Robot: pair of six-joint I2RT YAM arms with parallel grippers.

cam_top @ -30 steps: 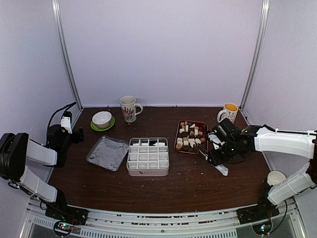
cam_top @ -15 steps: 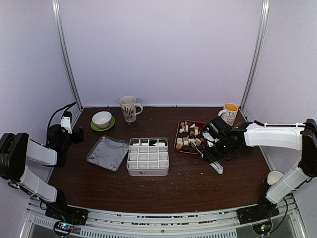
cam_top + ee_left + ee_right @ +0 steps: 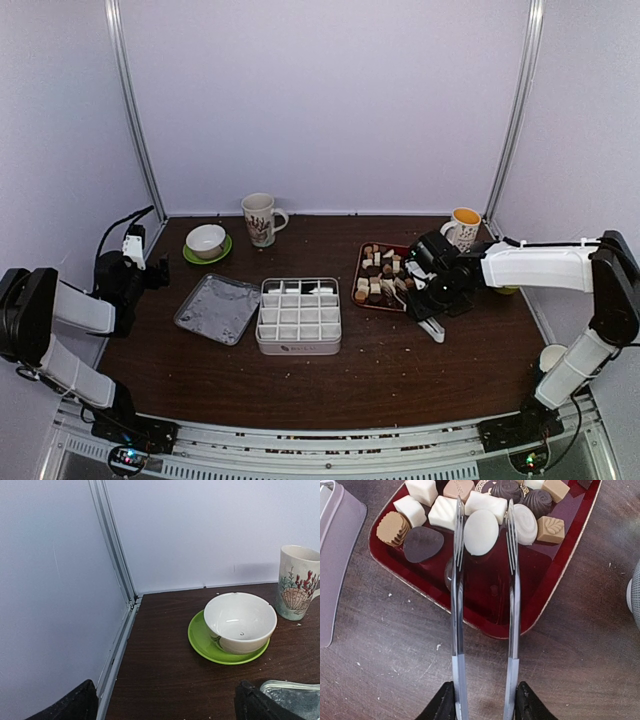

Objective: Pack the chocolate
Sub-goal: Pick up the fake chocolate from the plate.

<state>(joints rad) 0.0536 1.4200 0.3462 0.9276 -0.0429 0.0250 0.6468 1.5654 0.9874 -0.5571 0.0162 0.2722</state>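
The chocolate [image 3: 384, 272] is a heap of dark, tan and white pieces on a red tray [image 3: 559, 596] at the table's right middle. My right gripper [image 3: 485, 701] is shut on a pair of metal tongs [image 3: 513, 605], one black finger pressing each tong arm. The tong tips reach over the tray's near edge and stand on either side of a white oval chocolate [image 3: 481, 532], with small gaps showing. In the top view the right gripper [image 3: 432, 298] sits just right of the tray. My left gripper [image 3: 167, 707] is open and empty at the far left, over bare table.
A white divided box [image 3: 298, 315] stands mid-table, with a silver lid [image 3: 217, 308] to its left. Behind are a white bowl on a green saucer [image 3: 240, 622], a shell-patterned mug [image 3: 297, 582] and a yellow-lined cup [image 3: 463, 227]. A white cup [image 3: 556, 358] sits at the right edge.
My right arm carried the tongs a little back and left at the tray's near edge. The tong arms have spread slightly. The left arm stayed still.
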